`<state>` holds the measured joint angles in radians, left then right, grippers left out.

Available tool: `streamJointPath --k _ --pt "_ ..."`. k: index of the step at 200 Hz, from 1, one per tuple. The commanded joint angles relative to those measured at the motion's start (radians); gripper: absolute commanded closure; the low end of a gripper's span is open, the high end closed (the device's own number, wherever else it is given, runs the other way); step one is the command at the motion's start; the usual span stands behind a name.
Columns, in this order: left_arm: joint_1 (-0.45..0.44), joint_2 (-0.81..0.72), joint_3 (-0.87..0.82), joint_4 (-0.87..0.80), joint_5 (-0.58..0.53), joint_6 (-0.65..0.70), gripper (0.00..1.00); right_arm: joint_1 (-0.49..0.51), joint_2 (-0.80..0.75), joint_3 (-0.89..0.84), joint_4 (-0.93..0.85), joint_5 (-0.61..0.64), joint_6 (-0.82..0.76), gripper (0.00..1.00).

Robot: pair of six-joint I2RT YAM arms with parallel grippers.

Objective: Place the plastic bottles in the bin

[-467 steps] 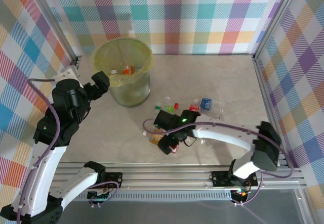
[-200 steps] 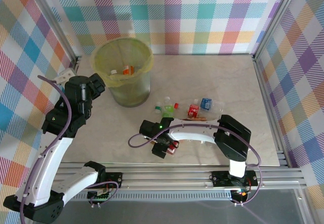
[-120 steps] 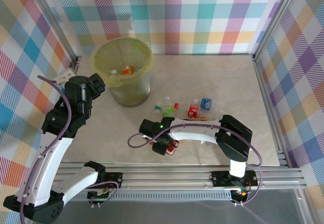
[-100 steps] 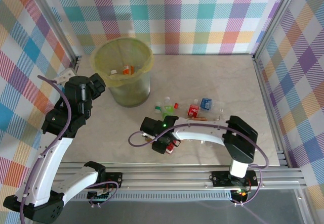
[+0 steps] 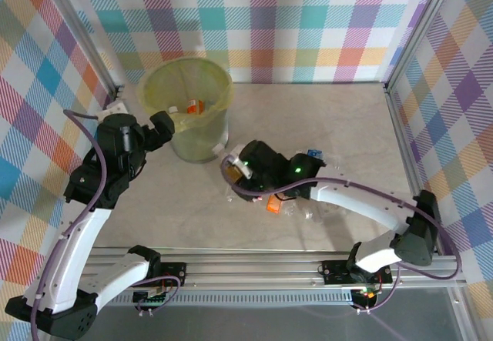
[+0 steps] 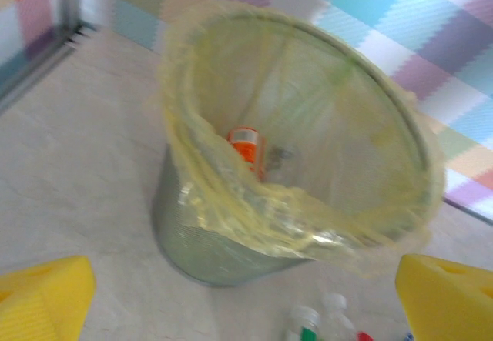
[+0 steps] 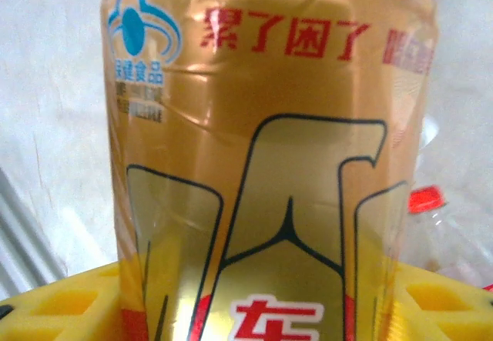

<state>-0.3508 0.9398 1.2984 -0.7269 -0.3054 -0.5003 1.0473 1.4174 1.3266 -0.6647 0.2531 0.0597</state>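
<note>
Right wrist view: right tool (image 7: pixel 262 314) is gripping the gold-labelled bottle (image 7: pixel 262 125) across its body, just beside the bin (image 5: pixel 202 145) toward the table's far-left corner, likely for lifting over the rim; left tool (image 5: pixel 160 121) is moving wide open.

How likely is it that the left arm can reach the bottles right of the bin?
Probably not directly: the bin stands between the open left pincer and those bottles, and the right arm, gripping a gold-labelled bottle, hangs over them.

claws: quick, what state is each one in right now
left claw: open, holding nothing
right claw: closed on a gold-labelled bottle
</note>
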Motion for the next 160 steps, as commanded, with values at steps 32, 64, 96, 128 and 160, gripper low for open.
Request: streamJointPath --k 32,64,96,128,160 --pt "0.006 0.075 0.019 0.175 0.504 0.025 0.00 -0.117 -0.148 -0.098 0.263 -0.003 0.112 0.48" --pt "-0.005 0.139 0.006 0.341 0.758 -0.015 0.06 -0.124 -0.170 -0.100 0.320 -0.023 0.097 0.48" --pt "-0.037 0.206 0.038 0.427 0.839 -0.013 0.12 -0.124 -0.156 -0.080 0.320 -0.053 0.101 0.47" --pt "-0.076 0.257 0.082 0.420 0.844 0.038 0.14 -0.124 -0.156 -0.075 0.331 -0.083 0.118 0.47" --pt "-0.111 0.314 0.119 0.417 0.828 0.068 0.19 -0.124 -0.152 -0.065 0.338 -0.102 0.127 0.47"
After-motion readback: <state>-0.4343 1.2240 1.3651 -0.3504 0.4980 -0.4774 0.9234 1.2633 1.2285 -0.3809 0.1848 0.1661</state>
